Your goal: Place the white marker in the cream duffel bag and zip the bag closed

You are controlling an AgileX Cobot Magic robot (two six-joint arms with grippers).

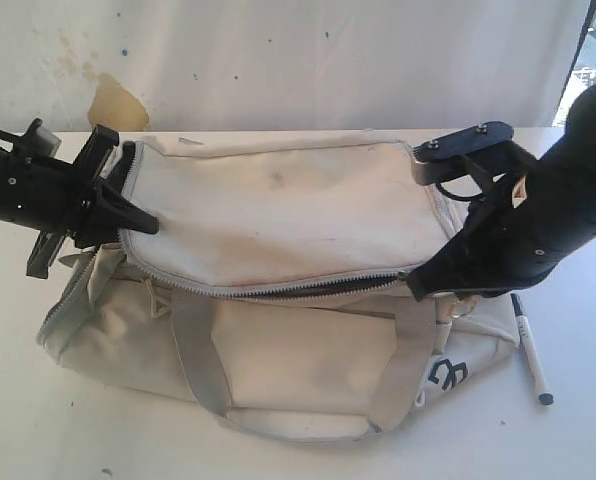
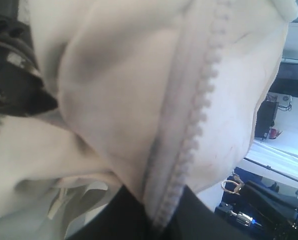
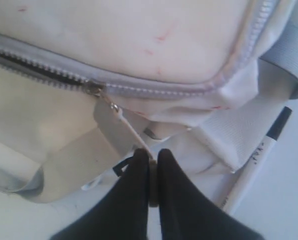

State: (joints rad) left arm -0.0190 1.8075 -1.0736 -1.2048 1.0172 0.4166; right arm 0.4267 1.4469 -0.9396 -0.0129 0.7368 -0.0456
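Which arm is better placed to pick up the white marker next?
Right, probably: the white marker lies beside the right arm; the left arm, jaws shut, holds the cream duffel bag at its far end.

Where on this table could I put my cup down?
Bare table lies at the near left, in front of the cream duffel bag, and right of the white marker. Crowded: both bag ends, where the left gripper and right gripper clamp it.

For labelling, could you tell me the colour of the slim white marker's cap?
The cap is dark navy or black, clearest in the right wrist view.
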